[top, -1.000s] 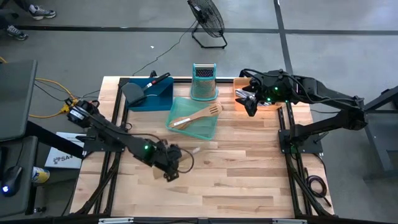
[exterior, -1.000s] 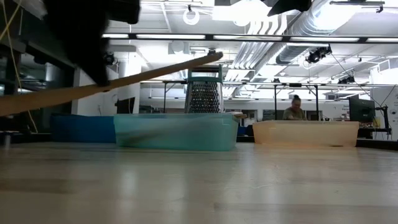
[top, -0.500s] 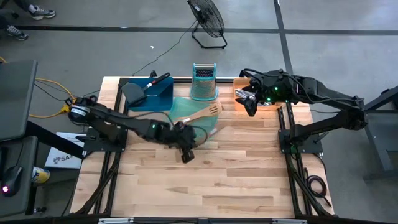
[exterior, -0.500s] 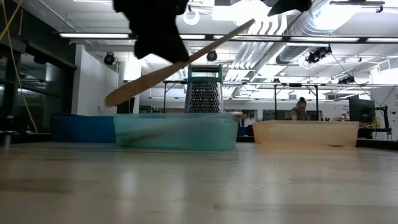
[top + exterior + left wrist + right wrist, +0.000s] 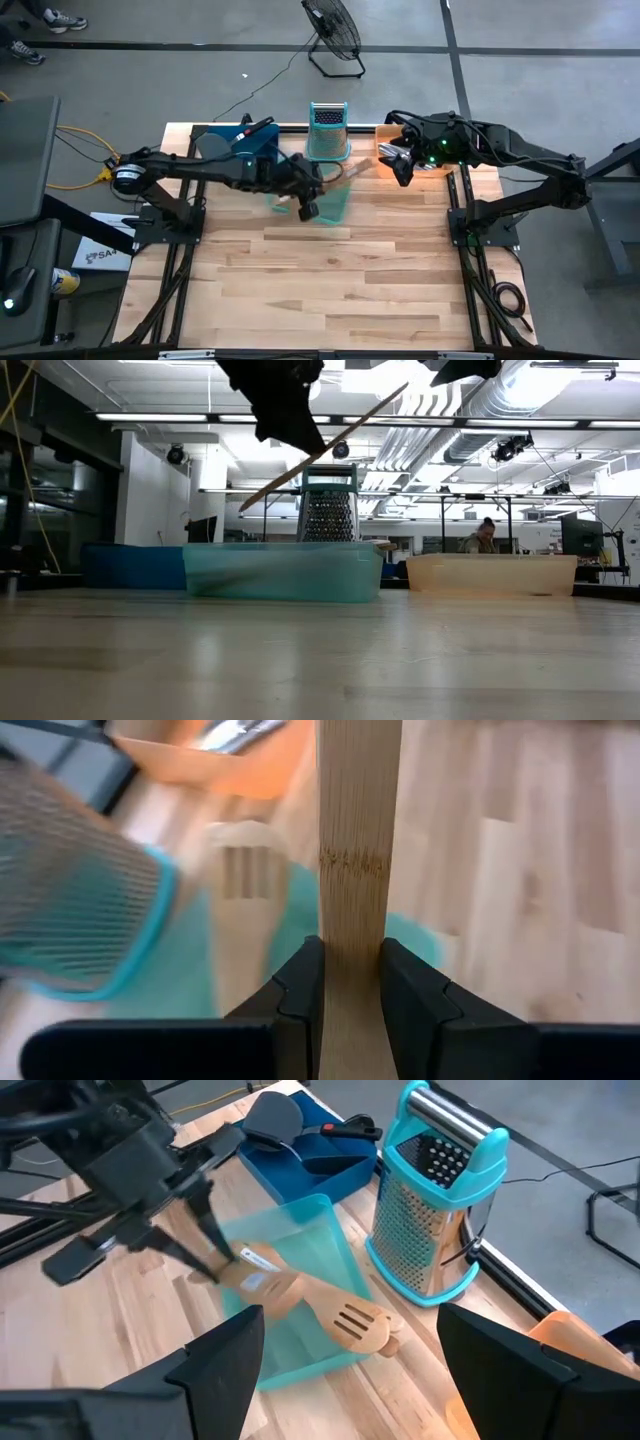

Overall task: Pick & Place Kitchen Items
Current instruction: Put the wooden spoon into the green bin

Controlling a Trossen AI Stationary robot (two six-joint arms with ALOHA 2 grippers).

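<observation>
My left gripper point(image 5: 305, 196) hangs over the green tray point(image 5: 335, 207), shut on a pale wooden utensil point(image 5: 352, 170); in the low view the utensil point(image 5: 330, 448) slants high above the table. A wooden slotted spatula point(image 5: 350, 1325) lies in the green tray. My right gripper point(image 5: 400, 166) waits open above the orange tray point(image 5: 384, 134), which holds silver utensils point(image 5: 390, 155). The blue tray point(image 5: 250, 155) holds a black spatula point(image 5: 214, 149) and a red-tipped handle point(image 5: 258, 126). My left gripper point(image 5: 350, 970) pinches the wooden utensil's flat handle point(image 5: 352, 910) between its two fingers, one on each long edge. The handle runs out past the fingertips. It is lifted clear of table and trays and tilted, its long free end point(image 5: 395, 395) the higher one.
An upright metal grater with a teal frame point(image 5: 327, 130) stands at the far edge between the blue and orange trays, right behind the green tray. The near half of the wooden table point(image 5: 330, 290) is bare boards. A person point(image 5: 485, 535) stands in the room beyond.
My left gripper has swung from the table's near left part toward the far edge and to the right, ending over the green tray, and carried the wooden utensil with it. The utensil has risen and tipped steeper.
</observation>
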